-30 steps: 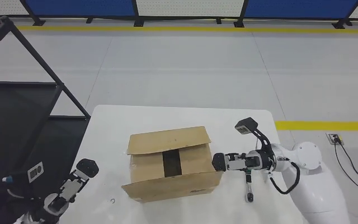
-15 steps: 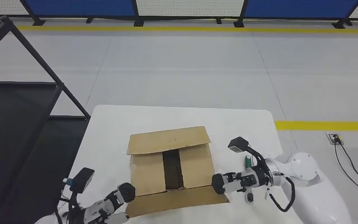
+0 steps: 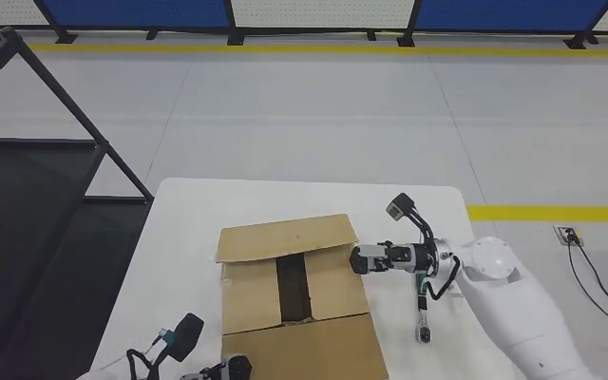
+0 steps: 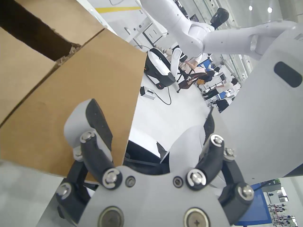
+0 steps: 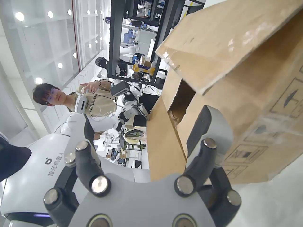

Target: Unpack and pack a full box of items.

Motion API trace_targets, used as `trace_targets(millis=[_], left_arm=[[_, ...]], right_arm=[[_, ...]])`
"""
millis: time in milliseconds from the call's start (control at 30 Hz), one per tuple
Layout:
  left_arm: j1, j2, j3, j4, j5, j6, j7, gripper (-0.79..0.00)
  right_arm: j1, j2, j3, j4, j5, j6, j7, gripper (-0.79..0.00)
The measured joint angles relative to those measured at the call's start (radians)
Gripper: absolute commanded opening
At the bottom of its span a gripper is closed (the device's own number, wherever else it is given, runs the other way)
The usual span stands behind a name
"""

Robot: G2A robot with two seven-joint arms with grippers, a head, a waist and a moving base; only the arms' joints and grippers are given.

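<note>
Box [image 3: 249, 294] is sitting mid-desk [image 3: 190, 218], closer to the near edge. Unpacking is looking barely started, by my read. Far flap [image 3: 285, 237] is leaning in over the inner flaps and near flap [image 3: 304, 347] is lying out toward the near edge. The two inner flaps [image 3: 337, 280] are covering most of the top, leaving a dark slit between them. Contents are hiding underneath, so what is inside, cannot tell. Small tool [image 3: 422, 328] is lying near the desk's right edge, apart from the box; whether it belongs to the box, cannot tell. Left to do, likely: spreading the inner flaps, taking everything out, putting it back, closing up.

Left hand [image 4: 151, 119] is hanging released at the near flap. One finger [image 4: 94, 119] is lying against the cardboard and the flap's edge is running between the two fingers, nothing gripped. Right hand [image 5: 146, 121] is sitting released at the box's right side, by its far right corner, with a cardboard edge showing between the fingers, not clamping.

Writing: the box side is carrying black framed shipping pictograms; no words are reading clearly there.
</note>
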Motion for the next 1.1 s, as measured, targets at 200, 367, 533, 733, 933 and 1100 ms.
trace_targets(millis=[200, 367, 533, 733, 933, 1100], left_arm=[[0.024, 0.026, -0.014, 0.029, 0.013, -0.055, 0.055, 0.0], [0.06, 0.041, -0.05, 0.043, -0.023, -0.1, 0.101, 0.0], [0.107, 0.054, -0.094, 0.06, -0.063, -0.153, 0.153, 0.0], [0.176, 0.069, -0.156, 0.086, -0.124, -0.219, 0.219, 0.0], [0.226, 0.082, -0.208, 0.102, -0.177, -0.232, 0.233, 0.0], [0.242, 0.09, -0.224, 0.108, -0.198, -0.232, 0.233, 0.0]], right_arm=[[0.083, -0.038, -0.066, 0.061, 0.002, -0.063, -0.08, 0.0], [0.141, -0.066, -0.099, 0.094, -0.023, -0.091, -0.197, 0.0], [0.222, -0.103, -0.158, 0.152, -0.107, -0.053, -0.337, 0.0], [0.32, -0.162, -0.261, 0.267, -0.215, 0.026, -0.465, 0.0], [0.386, -0.22, -0.328, 0.403, -0.229, 0.031, -0.501, 0.0], [0.416, -0.259, -0.358, 0.485, -0.243, 0.025, -0.535, 0.0]])
